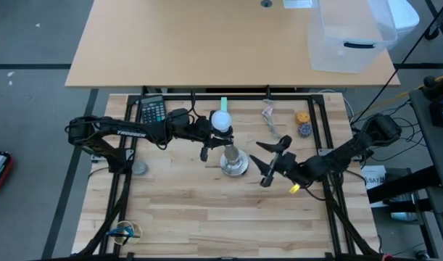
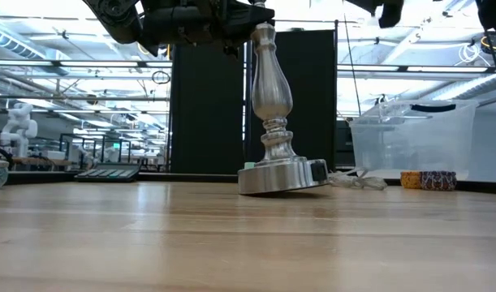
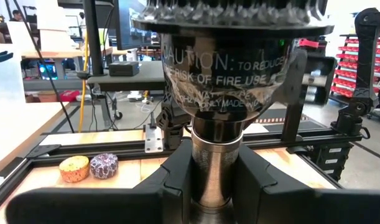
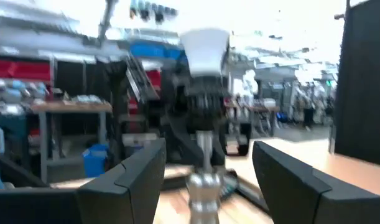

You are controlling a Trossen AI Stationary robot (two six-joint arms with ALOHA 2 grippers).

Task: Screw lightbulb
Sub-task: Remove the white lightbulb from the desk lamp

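Mid-counter (image 1: 177, 217): left pincer (image 1: 216, 143) clamped narrow round stand (image 1: 234, 162) neck, stand tipped off base. Bulb (image 1: 221, 120) sits atop socket. Right pincer (image 1: 268, 162) just beside stand, wide open, holding nothing.

Bright, even overhead light; right wrist view motion-blurred with glaring background.

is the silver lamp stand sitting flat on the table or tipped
Tipped. In the low view the lamp stand leans, one edge of its base lifted off the table, while the left gripper clamps its neck.
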